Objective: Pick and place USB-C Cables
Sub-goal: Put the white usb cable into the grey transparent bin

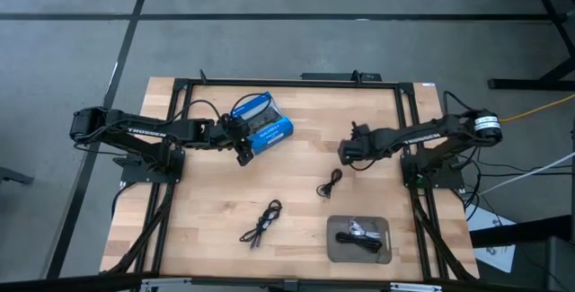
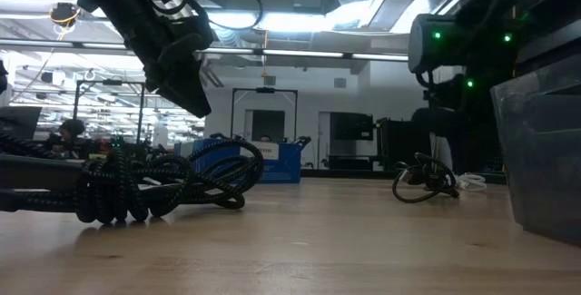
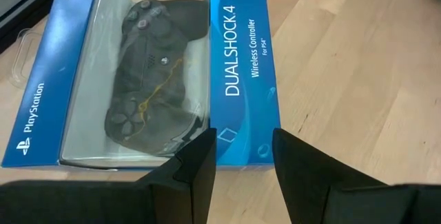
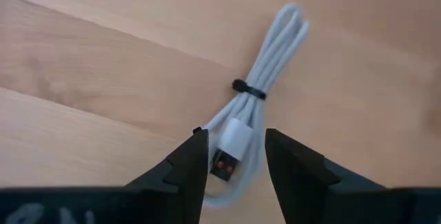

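Note:
A short whitish cable (image 4: 265,79), bundled with a black tie, lies on the wood under my right gripper (image 4: 236,158) (image 1: 344,153). That gripper is open, its fingers on either side of the cable's plug end (image 4: 224,162), with a gap showing on one side. Two black coiled cables lie loose on the table (image 1: 331,184) (image 1: 262,223). A black and a whitish cable (image 1: 359,234) rest in a grey tray (image 1: 334,252). My left gripper (image 3: 244,162) (image 1: 243,153) is open at the blue box's end (image 3: 241,79).
The blue DualShock controller box (image 1: 263,126) lies flat at the table's far middle. The grey tray sits by the near right edge. A black frame (image 1: 409,130) runs along the table's sides. Bare wood (image 1: 207,211) lies between the loose cables and the left edge.

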Available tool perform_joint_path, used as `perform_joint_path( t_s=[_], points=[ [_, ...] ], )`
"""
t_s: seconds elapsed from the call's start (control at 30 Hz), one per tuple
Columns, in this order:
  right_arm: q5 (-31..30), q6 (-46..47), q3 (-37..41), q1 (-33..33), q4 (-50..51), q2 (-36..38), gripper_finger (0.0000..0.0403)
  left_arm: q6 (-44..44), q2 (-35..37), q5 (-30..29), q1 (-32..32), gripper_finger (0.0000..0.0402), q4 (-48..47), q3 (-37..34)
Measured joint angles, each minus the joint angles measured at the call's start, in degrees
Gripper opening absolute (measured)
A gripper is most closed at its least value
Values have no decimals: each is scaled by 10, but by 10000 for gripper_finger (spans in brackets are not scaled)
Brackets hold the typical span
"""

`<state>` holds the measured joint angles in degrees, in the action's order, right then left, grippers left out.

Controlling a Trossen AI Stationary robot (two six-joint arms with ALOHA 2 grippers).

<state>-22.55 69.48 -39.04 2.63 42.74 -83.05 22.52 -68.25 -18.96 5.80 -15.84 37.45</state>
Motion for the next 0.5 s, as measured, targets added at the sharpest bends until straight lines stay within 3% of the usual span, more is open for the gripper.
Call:
perform_joint_path(
  t_s=[0.17, 0.37, 0.5],
  points=[
    [9, 13, 45, 0, -83, -10, 149, 0, 0, 1, 0, 135, -2, 0],
    [11, 21, 69, -1, -102, -12, 143, 0, 0, 1, -11, 135, -3, 0],
    [17, -25, 62, -4, -100, -13, 80, 0, 0, 2, -21, 135, -3, 0]
  ],
)
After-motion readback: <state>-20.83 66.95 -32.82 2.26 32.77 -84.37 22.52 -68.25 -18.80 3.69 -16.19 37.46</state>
